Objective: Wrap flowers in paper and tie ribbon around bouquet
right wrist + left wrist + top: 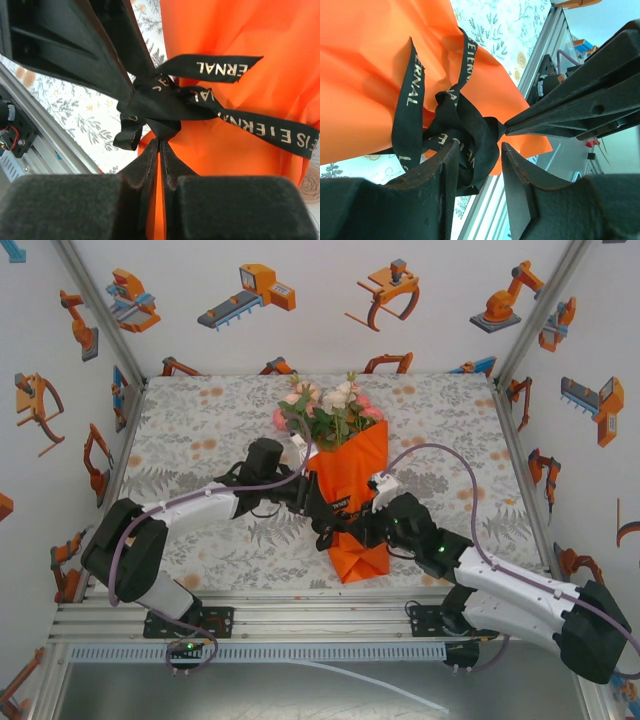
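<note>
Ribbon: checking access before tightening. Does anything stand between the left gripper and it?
Nothing visible. The ribbon lies between the fingers of the left gripper, against the paper; the right gripper pinches it alongside.

- A grey leaf-print tablecloth lies flat.
- White walls carry orange robot cartoons.
- A metal rail runs along the tablecloth's near edge.

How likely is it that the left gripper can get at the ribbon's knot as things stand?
Probably yes: the left gripper sits at the knot of the ribbon, jaws apart around a loop. The right gripper, shut on the same ribbon, crowds it but leaves that side free.
</note>
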